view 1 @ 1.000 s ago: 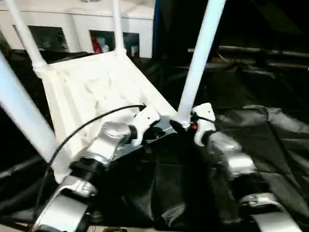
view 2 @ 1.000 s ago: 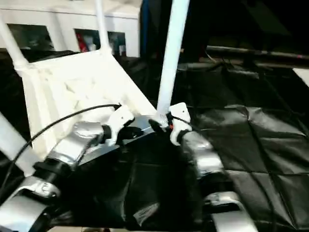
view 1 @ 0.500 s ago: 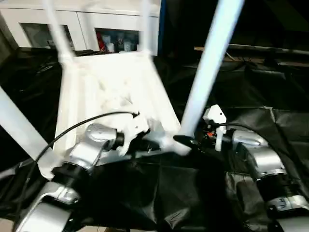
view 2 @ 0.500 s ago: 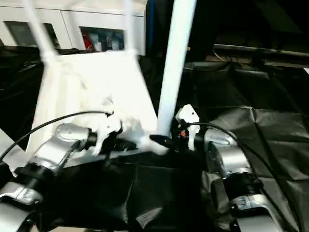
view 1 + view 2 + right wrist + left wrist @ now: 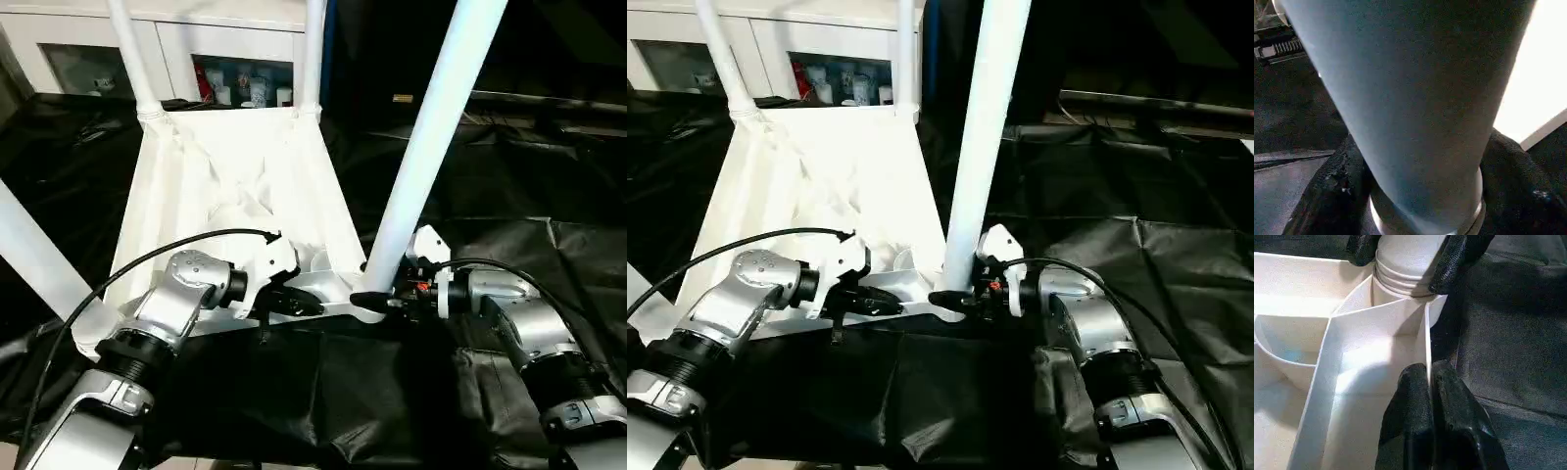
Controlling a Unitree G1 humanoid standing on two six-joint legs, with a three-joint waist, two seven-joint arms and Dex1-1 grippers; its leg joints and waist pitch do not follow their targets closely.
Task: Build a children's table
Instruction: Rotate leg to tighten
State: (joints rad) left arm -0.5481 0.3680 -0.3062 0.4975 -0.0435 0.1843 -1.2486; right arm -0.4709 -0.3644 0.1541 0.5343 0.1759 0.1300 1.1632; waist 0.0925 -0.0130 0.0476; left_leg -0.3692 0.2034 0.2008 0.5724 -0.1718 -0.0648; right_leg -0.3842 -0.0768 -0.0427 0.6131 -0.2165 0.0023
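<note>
While four legs [image 5: 431,147] stand socketed, two pincers grip.

Black sheeting [image 5: 549,186] — white glass-door cabinet [image 5: 211,49] behind

Head eyes looked down over both forearms at the upturned table top [image 5: 235,186]; wrist cameras sat close, sharing its near-right leg [image 5: 1408,262].

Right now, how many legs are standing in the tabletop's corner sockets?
4: near-right leg held by the right gripper, near-left leg, far-left leg, far-right leg.
</note>
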